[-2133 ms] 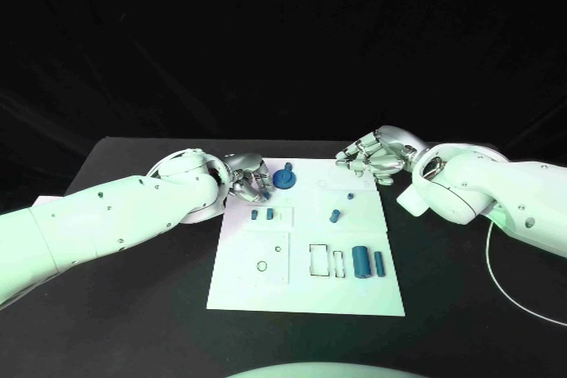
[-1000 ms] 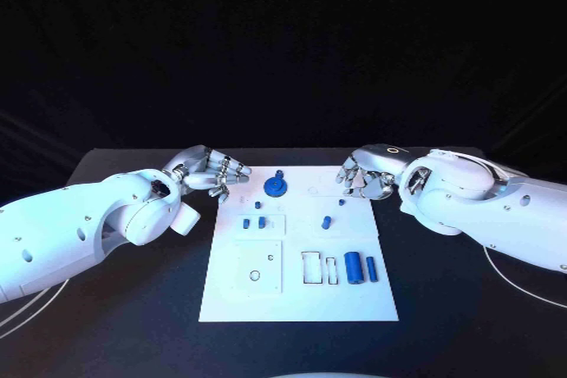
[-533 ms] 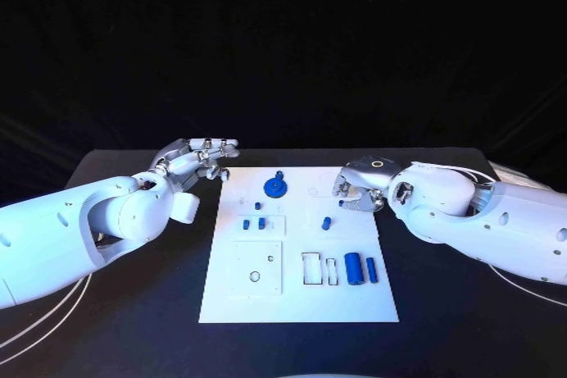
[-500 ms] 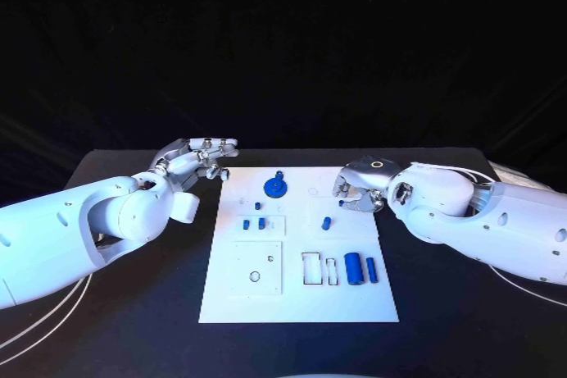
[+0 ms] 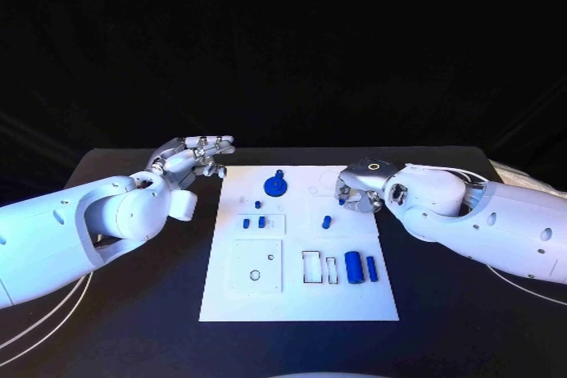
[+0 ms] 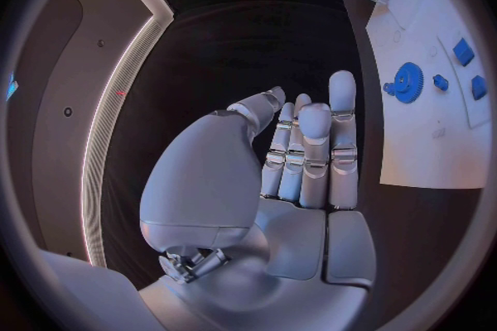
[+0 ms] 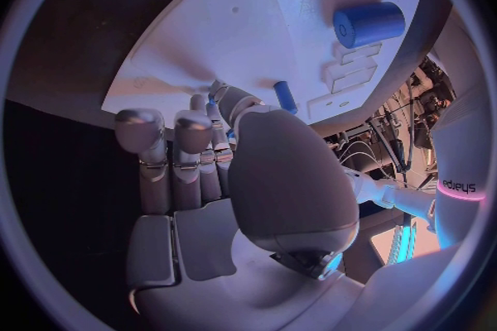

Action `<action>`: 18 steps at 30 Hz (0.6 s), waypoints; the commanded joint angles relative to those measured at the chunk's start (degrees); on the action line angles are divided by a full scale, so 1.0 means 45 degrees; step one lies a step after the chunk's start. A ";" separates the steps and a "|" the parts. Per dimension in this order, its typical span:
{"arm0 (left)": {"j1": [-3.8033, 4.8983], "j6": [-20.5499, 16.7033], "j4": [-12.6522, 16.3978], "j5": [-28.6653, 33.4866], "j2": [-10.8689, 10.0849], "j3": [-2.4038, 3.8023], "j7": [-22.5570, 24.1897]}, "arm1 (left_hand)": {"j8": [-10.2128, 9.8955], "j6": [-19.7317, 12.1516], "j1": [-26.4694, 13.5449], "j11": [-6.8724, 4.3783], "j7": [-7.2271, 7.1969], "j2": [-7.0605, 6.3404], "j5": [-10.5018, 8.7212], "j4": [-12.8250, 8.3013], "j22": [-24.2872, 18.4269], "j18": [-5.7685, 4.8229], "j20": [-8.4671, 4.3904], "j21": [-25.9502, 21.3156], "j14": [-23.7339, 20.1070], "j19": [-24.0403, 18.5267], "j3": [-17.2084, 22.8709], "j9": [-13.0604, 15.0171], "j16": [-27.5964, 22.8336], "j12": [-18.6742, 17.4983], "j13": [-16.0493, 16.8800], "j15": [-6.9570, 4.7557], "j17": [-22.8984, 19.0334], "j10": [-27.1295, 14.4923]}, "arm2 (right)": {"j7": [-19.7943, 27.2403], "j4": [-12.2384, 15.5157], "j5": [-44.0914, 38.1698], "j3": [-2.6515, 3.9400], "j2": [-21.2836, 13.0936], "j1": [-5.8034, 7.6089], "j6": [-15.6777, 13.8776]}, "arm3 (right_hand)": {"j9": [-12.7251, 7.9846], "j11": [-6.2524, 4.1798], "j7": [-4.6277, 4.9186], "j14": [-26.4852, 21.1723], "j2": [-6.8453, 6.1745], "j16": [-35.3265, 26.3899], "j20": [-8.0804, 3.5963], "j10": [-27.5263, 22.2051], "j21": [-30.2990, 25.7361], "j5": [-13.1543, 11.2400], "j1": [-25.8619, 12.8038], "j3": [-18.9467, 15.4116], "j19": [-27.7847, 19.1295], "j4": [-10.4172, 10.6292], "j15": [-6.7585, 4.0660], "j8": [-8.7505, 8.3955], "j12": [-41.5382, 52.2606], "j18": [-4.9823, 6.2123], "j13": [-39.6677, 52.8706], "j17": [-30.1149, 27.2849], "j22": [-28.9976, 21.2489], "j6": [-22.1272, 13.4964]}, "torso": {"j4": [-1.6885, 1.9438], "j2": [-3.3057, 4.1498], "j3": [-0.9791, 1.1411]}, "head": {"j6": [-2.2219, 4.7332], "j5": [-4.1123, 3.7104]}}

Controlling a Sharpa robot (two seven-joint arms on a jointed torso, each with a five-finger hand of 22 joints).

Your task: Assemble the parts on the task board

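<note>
The white task board [image 5: 296,292] lies in the middle of the table. A blue gear [image 5: 277,186] sits near its far edge, with small blue pegs [image 5: 253,223] and a single peg [image 5: 326,221] nearer the middle. A thick blue cylinder [image 5: 352,267] and a thin one [image 5: 371,269] lie toward the near right. My left hand [image 5: 195,155] hovers off the board's far left corner, fingers straight and holding nothing [image 6: 306,157]. My right hand [image 5: 358,189] is over the board's right edge, empty, its fingers [image 7: 171,157] curled down near the single peg [image 7: 284,96].
Outlined rectangular recesses [image 5: 312,266] and a square plate with holes [image 5: 258,266] mark the board's near half. Black table [image 5: 142,312] surrounds the board on all sides. Both white forearms flank the board's far half.
My left hand has drawn back and away from the gear, off the board's far left corner. My right hand has shifted slightly nearer along the board's right edge. The parts have not moved.
</note>
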 commanded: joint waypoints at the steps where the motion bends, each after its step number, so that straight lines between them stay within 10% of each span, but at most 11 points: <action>1: 0.0001 0.0048 0.0048 0.0158 -0.0006 0.0001 0.0102 | 0.0044 -0.0041 -0.0050 0.0000 -0.0011 0.0029 0.0047 -0.0011 -0.0011 0.0158 -0.0005 -0.0085 -0.0036 -0.0048 -0.0075 -0.0012 0.0020 0.0043 0.0011 0.0021 0.0010 -0.0042 | 0.0109 -0.0066 -0.0235 -0.0001 0.0070 -0.0053 0.0283 | 0.0020 0.0016 -0.0007 0.0155 0.0115 -0.0059 -0.0120 0.0166 -0.0059 -0.0110 -0.0080 0.0159 0.0012 -0.0043 -0.0077 0.0000 -0.0023 0.0133 -0.0079 -0.0028 -0.0014 0.0169 | -0.0005 -0.0010 -0.0014 | -0.0031 0.0004; 18: 0.0001 0.0196 0.0021 0.0017 -0.0010 -0.0003 -0.0093 | 0.0044 -0.0081 0.0011 0.0020 0.0014 0.0030 0.0099 -0.0074 -0.0080 0.0152 -0.0003 -0.0169 -0.0165 -0.0029 -0.0140 -0.0015 -0.0177 0.0109 0.0022 0.0035 -0.0335 -0.0117 | 0.0253 -0.0234 -0.0058 -0.0003 0.0284 -0.0166 0.0456 | 0.0119 -0.0085 -0.0084 0.0209 0.0375 0.0021 -0.0133 0.0783 -0.0017 -0.0308 -0.0239 0.0585 0.0128 -0.0262 -0.0067 0.0134 0.0075 0.0098 -0.0320 0.0024 0.0094 0.0677 | -0.0002 -0.0019 -0.0019 | -0.0118 0.0030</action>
